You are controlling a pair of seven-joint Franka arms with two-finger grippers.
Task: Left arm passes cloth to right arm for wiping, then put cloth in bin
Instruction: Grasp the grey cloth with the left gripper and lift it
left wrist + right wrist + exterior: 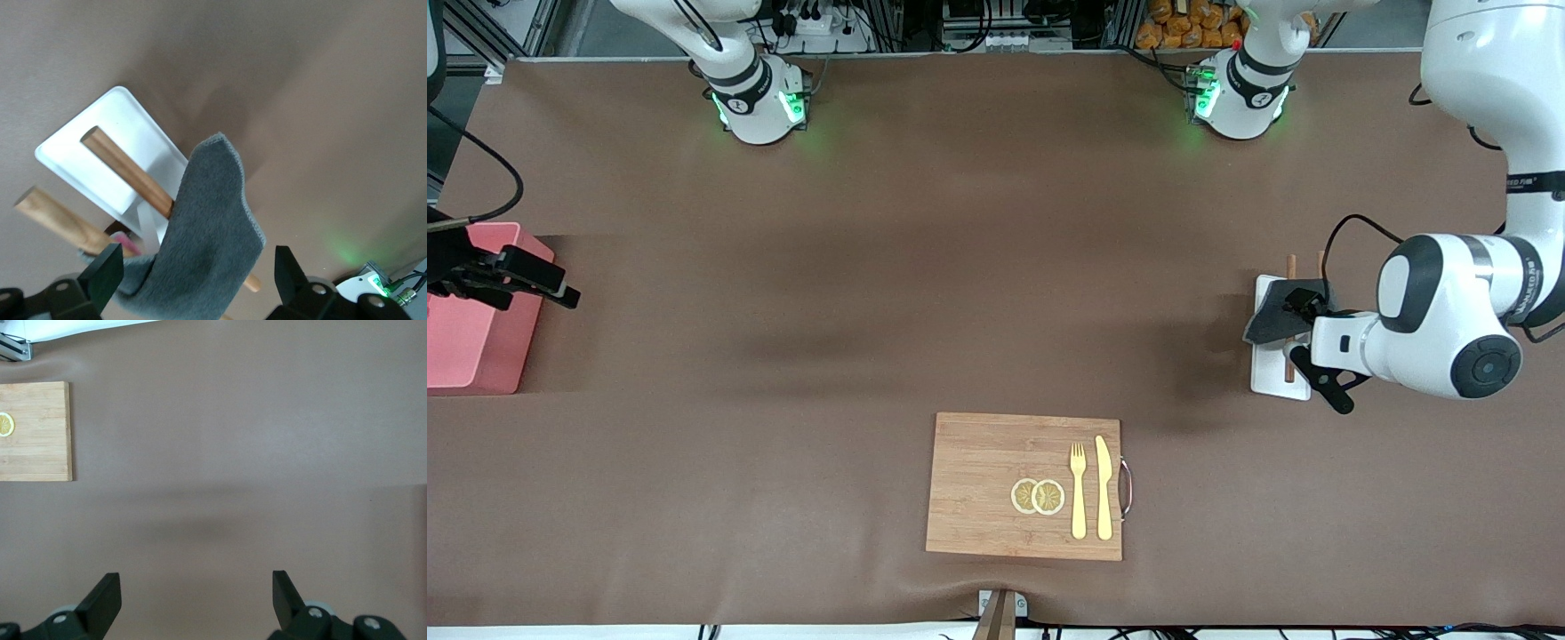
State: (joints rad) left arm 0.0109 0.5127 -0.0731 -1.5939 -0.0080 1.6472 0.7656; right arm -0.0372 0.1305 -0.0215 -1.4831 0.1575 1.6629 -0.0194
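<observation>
The dark grey cloth (1270, 318) lies draped over a wooden stick above the white tray (1267, 378) at the left arm's end of the table. My left gripper (1316, 347) is open, over the tray, with one finger on each side of the cloth. In the left wrist view the cloth (203, 227) hangs between the two fingers of that gripper (195, 277), and neither finger presses it. The pink-red bin (467, 342) stands at the right arm's end. My right gripper (560, 293) is open and empty over the bin's edge; the right wrist view shows it (197, 593) over bare table.
A wooden board (996, 484) lies near the front camera with two lemon slices (1038, 496), a yellow fork (1079, 489) and a yellow knife (1104, 487) on it. Two wooden sticks (130, 170) are held up above the white tray (117, 120). The brown mat covers the table.
</observation>
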